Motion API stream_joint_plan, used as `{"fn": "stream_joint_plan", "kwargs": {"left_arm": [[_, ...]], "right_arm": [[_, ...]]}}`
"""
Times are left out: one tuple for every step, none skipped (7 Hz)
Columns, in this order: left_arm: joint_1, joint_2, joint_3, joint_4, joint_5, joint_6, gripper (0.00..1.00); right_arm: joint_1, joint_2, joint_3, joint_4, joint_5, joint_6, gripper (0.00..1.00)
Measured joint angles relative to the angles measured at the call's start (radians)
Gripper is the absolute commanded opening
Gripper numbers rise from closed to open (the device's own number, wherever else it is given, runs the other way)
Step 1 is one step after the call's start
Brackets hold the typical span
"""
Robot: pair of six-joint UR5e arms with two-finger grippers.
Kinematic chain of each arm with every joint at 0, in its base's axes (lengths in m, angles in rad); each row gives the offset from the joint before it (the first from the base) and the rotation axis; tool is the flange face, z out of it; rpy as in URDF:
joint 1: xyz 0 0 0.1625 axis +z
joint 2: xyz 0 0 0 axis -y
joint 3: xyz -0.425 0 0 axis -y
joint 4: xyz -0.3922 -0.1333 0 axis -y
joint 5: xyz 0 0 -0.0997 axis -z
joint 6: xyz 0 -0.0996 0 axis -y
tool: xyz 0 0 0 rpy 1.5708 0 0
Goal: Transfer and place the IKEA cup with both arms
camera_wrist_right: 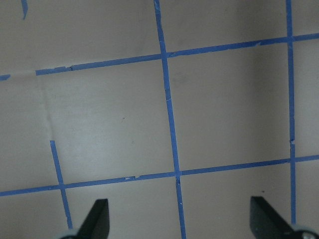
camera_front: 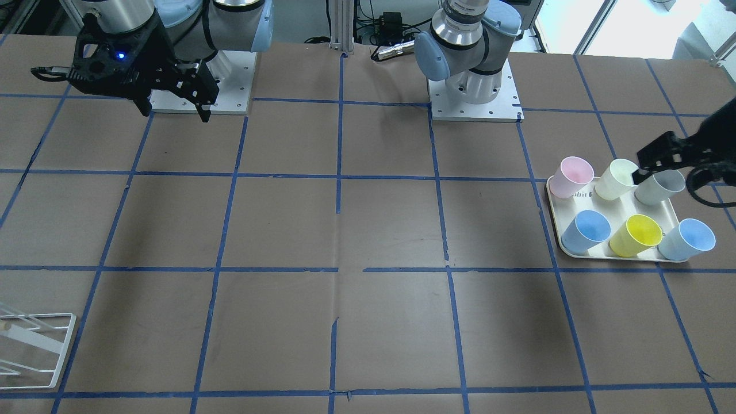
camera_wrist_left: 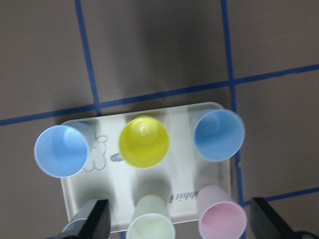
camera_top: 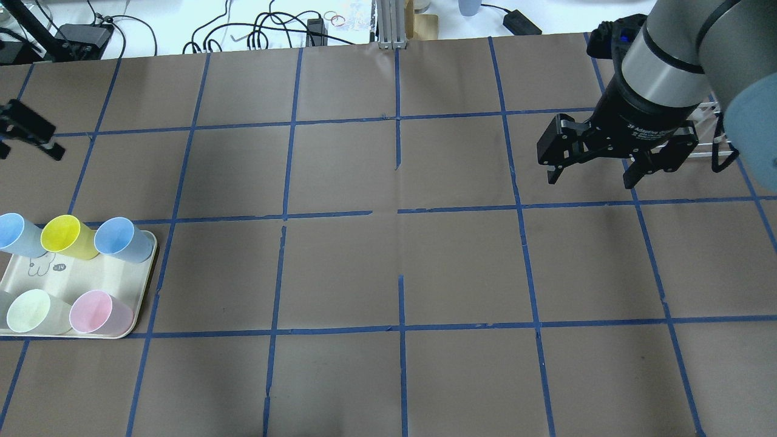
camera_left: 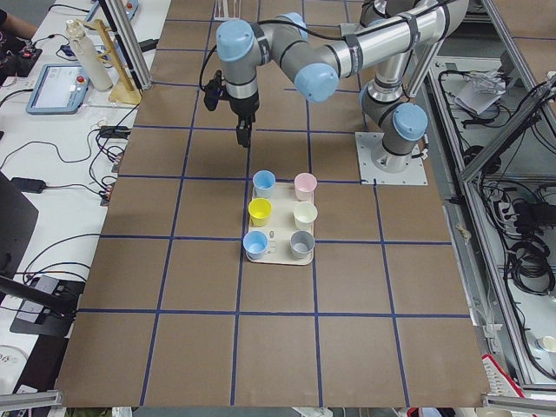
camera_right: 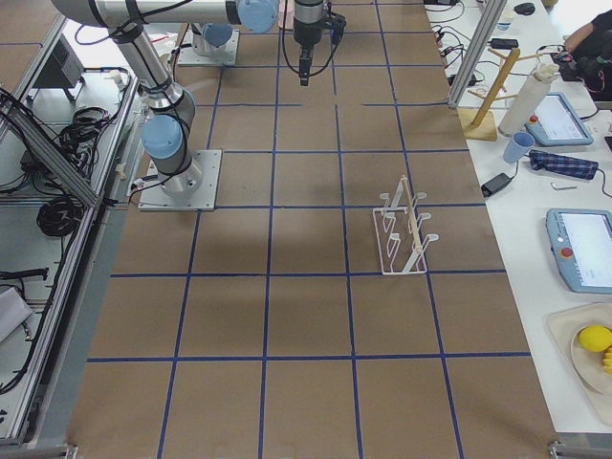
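Note:
The pale-grey IKEA cup stands upright in the back right corner of a cream tray, next to a cream-yellow cup. It also shows in the exterior left view. My left gripper hovers open and empty above the tray, high over the cups. In the left wrist view its fingers frame the tray's near row, with the grey cup partly hidden at the bottom edge. My right gripper is open and empty, raised over bare table.
The tray also holds a pink cup, two light-blue cups and a yellow cup. A white wire rack stands on the robot's right side, near the table's far edge.

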Motion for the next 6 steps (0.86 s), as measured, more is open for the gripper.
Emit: {"fn": "stream_joint_plan", "kwargs": {"left_arm": [[-0.134, 0.021, -0.006, -0.008, 0.000, -0.194, 1.00], [-0.247, 0.042, -0.009, -0.012, 0.000, -0.339, 1.00], [-0.336, 0.070, -0.018, -0.015, 0.000, -0.429, 1.00], [-0.394, 0.106, -0.036, -0.019, 0.002, -0.472, 1.00], [-0.418, 0.139, -0.054, -0.024, 0.003, -0.489, 1.00], [-0.410, 0.149, -0.051, -0.029, 0.004, -0.494, 1.00]], "right_arm": [[0.002, -0.010, 0.002, 0.001, 0.003, 0.000, 1.00], [0.002, -0.015, 0.003, 0.001, 0.005, 0.000, 1.00], [0.002, -0.016, 0.004, 0.001, 0.006, -0.001, 1.00], [0.002, -0.016, 0.004, 0.001, 0.005, -0.001, 1.00], [0.000, -0.016, 0.004, 0.001, 0.004, -0.001, 1.00], [-0.001, -0.016, 0.004, 0.001, 0.003, -0.001, 1.00]]}}
